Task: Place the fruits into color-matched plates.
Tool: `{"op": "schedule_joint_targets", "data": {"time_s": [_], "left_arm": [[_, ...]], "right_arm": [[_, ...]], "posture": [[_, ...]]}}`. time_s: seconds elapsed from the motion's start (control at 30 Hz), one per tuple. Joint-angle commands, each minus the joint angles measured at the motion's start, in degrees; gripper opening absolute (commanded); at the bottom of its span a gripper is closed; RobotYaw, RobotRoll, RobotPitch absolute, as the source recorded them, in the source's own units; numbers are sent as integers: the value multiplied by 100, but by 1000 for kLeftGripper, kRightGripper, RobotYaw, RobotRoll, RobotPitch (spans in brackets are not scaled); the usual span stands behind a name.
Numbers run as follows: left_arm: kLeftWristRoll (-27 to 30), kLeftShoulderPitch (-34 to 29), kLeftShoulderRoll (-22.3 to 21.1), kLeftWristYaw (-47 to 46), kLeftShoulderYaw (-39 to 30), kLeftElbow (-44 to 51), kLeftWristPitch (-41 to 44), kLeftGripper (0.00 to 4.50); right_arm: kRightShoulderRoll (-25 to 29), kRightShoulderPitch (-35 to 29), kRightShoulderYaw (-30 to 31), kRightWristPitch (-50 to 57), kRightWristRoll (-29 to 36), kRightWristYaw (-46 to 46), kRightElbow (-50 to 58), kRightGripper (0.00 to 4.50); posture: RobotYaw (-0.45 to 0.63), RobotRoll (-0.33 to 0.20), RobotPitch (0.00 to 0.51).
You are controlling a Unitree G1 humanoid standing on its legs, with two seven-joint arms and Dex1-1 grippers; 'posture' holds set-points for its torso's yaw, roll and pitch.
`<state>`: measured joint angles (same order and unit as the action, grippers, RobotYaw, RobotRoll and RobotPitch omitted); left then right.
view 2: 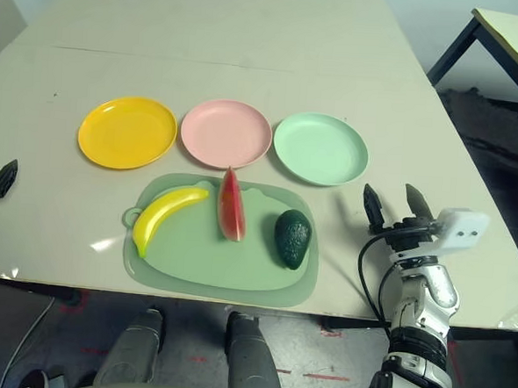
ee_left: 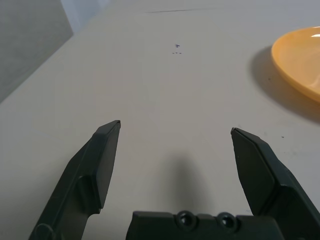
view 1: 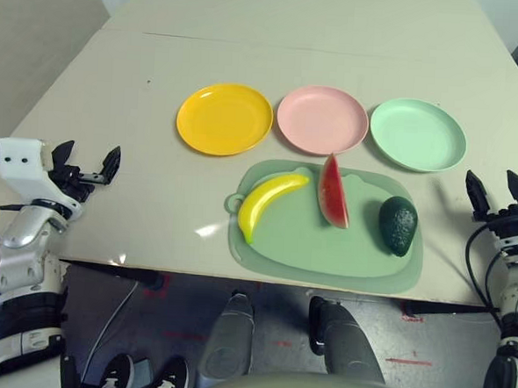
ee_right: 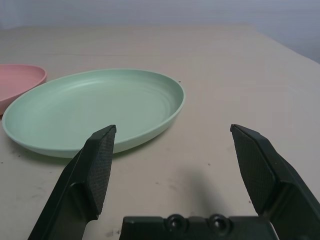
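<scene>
Basically nothing sorted yet: all three fruits lie on the pale green mat [view 1: 326, 251] near the front edge of the worktop [view 1: 112, 150], and all three plates are bare. Step in hand, as I read it: start of the first pick.

Layout, robot's left to right:
- banana [view 1: 267, 203], watermelon wedge [view 1: 333, 195], avocado [view 1: 399, 225] on the mat. Wedge tip points at the pink plate and nearly reaches its rim.
- orange-yellow plate [view 1: 224, 118], pink plate [view 1: 322, 120], mint green plate [view 1: 418, 134] in a row just behind the mat, rims close together.

Grippers:
- left gripper [view 1: 86, 167]: fingers spread wide, nothing between them, out at the left side of the worktop, well apart from the banana. Orange-yellow plate sits ahead and to the right in the left wrist view.
- right gripper [view 2: 392, 205]: fingers wide apart, empty, just right of the mat, near the avocado. Mint green plate lies ahead and to the left of it in the right wrist view.

Next move, my call: right arm has the shortest job. Swing inward over the avocado, drop, close across its narrow side, lift, carry forward to the mint green plate. Left arm can take the banana to the orange-yellow plate. The wedge stands on its rind, so it may tip if nudged.
</scene>
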<state>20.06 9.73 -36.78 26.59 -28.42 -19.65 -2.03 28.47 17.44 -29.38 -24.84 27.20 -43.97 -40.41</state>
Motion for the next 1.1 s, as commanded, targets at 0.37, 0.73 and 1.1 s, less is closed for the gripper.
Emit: {"op": "schedule_joint_targets", "data": {"time_s": [0.37,0.73,1.1], "left_arm": [[-84,8,-13,-22,26,108,67,4500],[336,4,54,774,279,589,111,4500],[2248,-2,-1125,4877,1175,2244,1571,4500]], "right_arm": [[170,57,-95,-27,79,-89,-237,4470],[469,42,-197,-111,82,-165,-226,4470],[1450,13,399,1912,-24,-269,1750,4470]], "posture": [[28,0,221],[-1,0,227],[-47,0,234]]}}
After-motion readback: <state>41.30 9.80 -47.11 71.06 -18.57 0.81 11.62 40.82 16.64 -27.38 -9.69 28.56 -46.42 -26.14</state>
